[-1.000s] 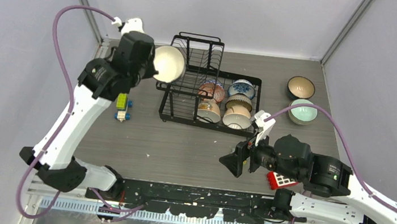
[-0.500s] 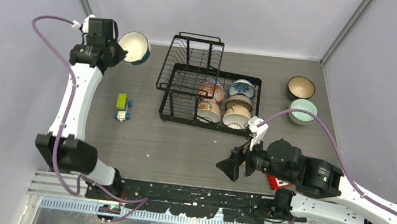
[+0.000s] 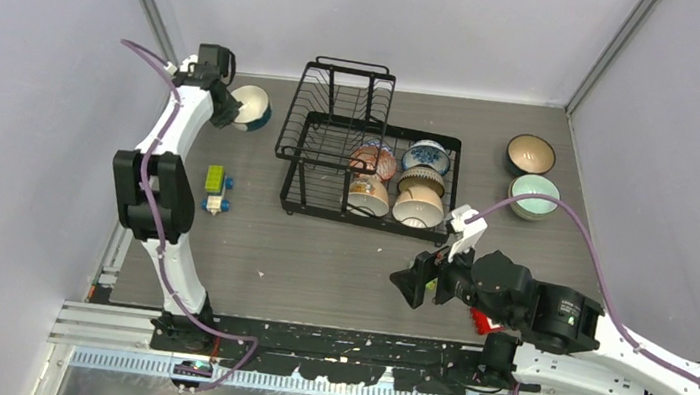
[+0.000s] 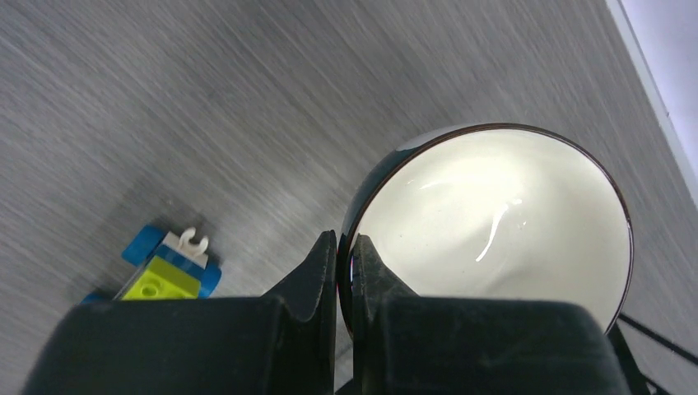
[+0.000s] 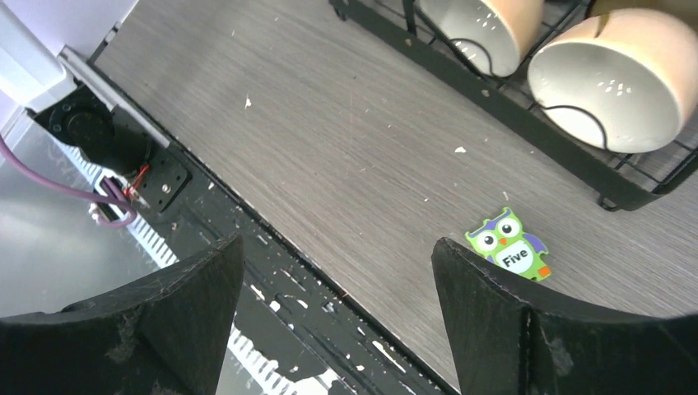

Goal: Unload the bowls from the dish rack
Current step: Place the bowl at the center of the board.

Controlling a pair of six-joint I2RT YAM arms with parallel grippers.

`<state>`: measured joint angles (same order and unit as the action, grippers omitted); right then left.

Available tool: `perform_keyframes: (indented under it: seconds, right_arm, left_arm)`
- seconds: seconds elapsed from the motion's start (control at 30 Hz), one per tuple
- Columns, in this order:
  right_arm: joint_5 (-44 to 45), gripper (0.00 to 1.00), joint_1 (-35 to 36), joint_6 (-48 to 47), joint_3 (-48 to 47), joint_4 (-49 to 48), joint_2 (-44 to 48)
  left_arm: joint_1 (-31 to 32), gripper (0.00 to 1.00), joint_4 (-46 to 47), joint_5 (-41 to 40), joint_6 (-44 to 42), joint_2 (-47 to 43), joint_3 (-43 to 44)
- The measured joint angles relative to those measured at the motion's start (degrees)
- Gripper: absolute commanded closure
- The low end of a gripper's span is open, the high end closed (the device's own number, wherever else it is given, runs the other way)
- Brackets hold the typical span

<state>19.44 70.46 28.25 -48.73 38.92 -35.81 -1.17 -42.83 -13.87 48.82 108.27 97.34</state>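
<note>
At far left, the left gripper (image 4: 344,243) pinches the rim of a cream-lined bowl (image 4: 494,206) near the table's (image 3: 318,264) back-left corner. The rack (image 3: 363,220) holds five bowls (image 3: 419,206). The right gripper (image 5: 336,251) hangs spread wide and empty over the table's near edge. Two bowls (image 3: 530,155) sit far right.
</note>
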Motion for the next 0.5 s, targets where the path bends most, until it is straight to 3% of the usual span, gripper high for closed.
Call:
perform_keyframes:
  seconds: [0.5]
  right_arm:
    - [9.4,0.12,0.0,-0.1,-0.5,0.4,1.3]
  left_arm:
    - [-1.7,1.0,5.7,-2.1,0.3,12.9,5.0]
